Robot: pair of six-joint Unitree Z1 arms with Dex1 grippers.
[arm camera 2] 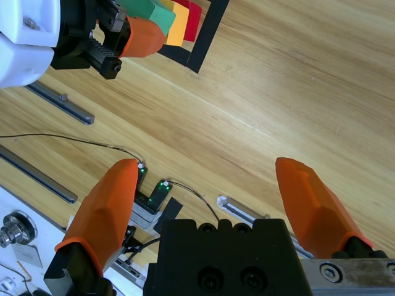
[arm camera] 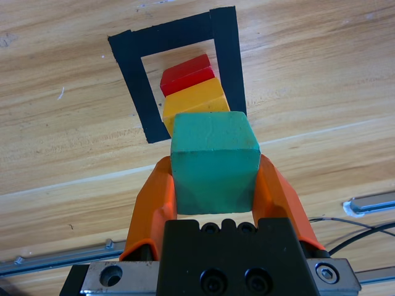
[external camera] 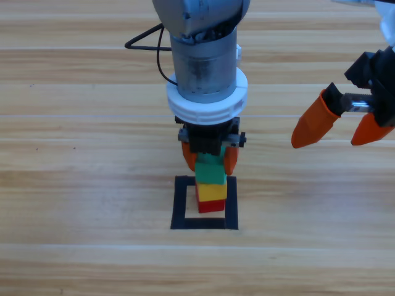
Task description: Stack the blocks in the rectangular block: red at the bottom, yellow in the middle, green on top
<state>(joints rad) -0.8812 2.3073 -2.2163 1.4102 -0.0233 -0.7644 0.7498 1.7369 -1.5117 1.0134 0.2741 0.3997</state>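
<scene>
Inside the black tape square, the rectangular block (external camera: 179, 205) (arm camera: 131, 86) (arm camera 2: 207, 38), the red cube (external camera: 210, 207) (arm camera: 185, 73) (arm camera 2: 194, 18) sits on the wood. The yellow cube (external camera: 211, 192) (arm camera: 191, 104) (arm camera 2: 178, 24) rests on it. The green cube (external camera: 211, 169) (arm camera: 213, 161) (arm camera 2: 154, 13) stands on the yellow one, with my left gripper (external camera: 210, 158) (arm camera: 213, 185) shut on its two sides. My right gripper (external camera: 340, 127) (arm camera 2: 207, 200) hangs open over bare wood at the right edge, holding nothing.
A black cable (external camera: 148, 46) loops beside the left arm at the top of the high view. Metal rails (arm camera 2: 58, 102) and cables (arm camera: 352, 222) run along the table's near edge.
</scene>
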